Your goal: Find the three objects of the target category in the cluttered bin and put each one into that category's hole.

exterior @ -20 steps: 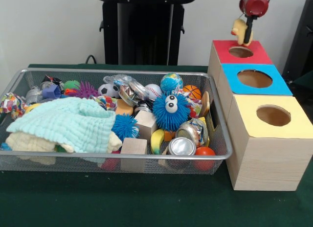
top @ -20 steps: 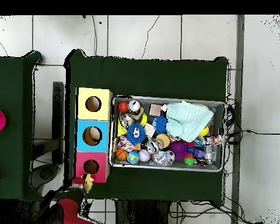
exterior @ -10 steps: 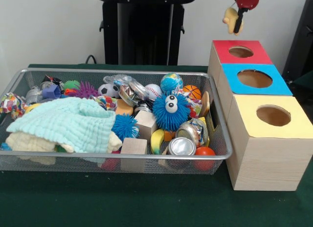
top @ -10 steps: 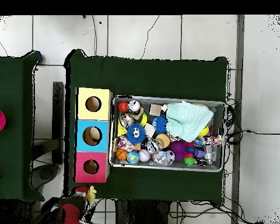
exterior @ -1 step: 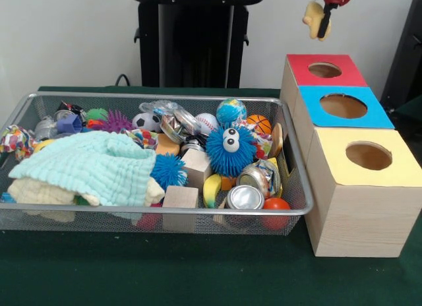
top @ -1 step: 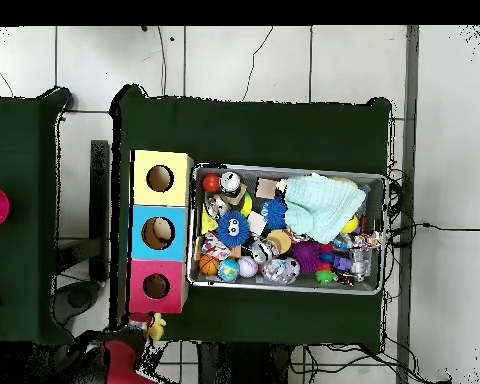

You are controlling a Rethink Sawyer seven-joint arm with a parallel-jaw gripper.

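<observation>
My gripper [exterior @ -1 step: 322,24] hangs high at the top right, above and behind the red-topped box [exterior @ -1 step: 343,75], shut on a small yellow toy figure [exterior @ -1 step: 312,16] that dangles beside its dark finger. From overhead the yellow toy [top @ -1 step: 157,325] sits just off the table edge, past the red box [top @ -1 step: 139,290], with the red gripper [top @ -1 step: 134,338] behind it. The red box's hole [exterior @ -1 step: 324,70] shows nothing inside. The wire bin [exterior @ -1 step: 165,96] holds a blue spiky ball with eyes [exterior @ -1 step: 230,150], small sports balls, cans, wooden blocks and a pale green cloth [exterior @ -1 step: 92,164].
A blue-topped box [exterior @ -1 step: 376,115] and a yellow-topped box [exterior @ -1 step: 395,177] stand in a row in front of the red one, right of the bin. The black pedestal [exterior @ -1 step: 191,42] rises behind the bin. Overhead, a second green table [top @ -1 step: 24,210] lies at left.
The gripper has lifted the yellow toy a little higher and shifted it slightly.
</observation>
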